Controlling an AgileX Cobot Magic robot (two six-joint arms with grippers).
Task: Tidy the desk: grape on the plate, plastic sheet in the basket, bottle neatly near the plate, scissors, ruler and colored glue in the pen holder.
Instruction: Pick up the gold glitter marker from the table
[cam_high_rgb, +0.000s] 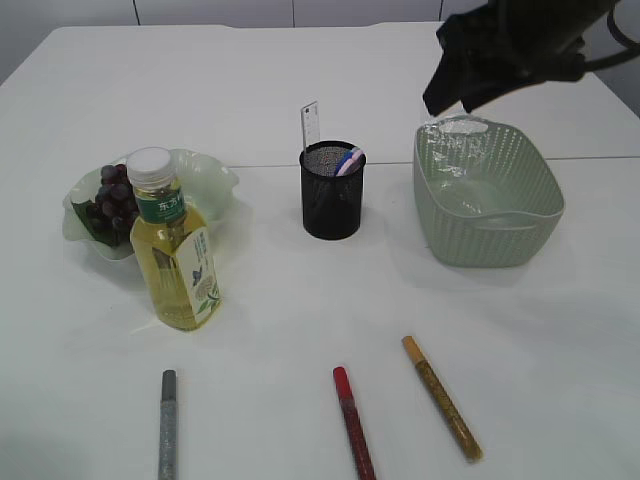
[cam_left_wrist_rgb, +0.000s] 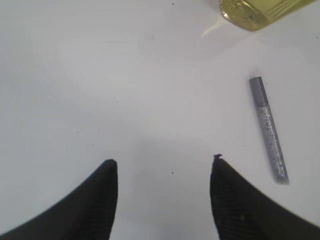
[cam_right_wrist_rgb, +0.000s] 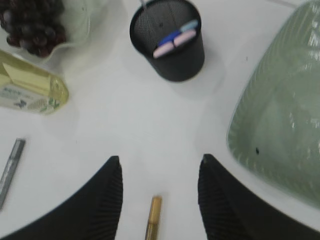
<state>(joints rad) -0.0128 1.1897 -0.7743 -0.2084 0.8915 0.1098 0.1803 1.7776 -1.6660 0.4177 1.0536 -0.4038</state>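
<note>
While both hands gape empty — left hand (cam_left_wrist_rgb: 164, 167) | right hand (cam_right_wrist_rgb: 159, 165) | red glue (cam_high_rgb: 353, 423) cut off

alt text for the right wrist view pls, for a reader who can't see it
An open, empty pincer hangs over a white table, a gold glue pen below it. Beyond stand a black mesh pen holder, a green basket, grapes and a bottle.

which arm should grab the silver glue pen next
Left. The left gripper hangs open over bare table with the silver glue pen just beside it. The right gripper, also open, is nearer the gold glue pen.
</note>
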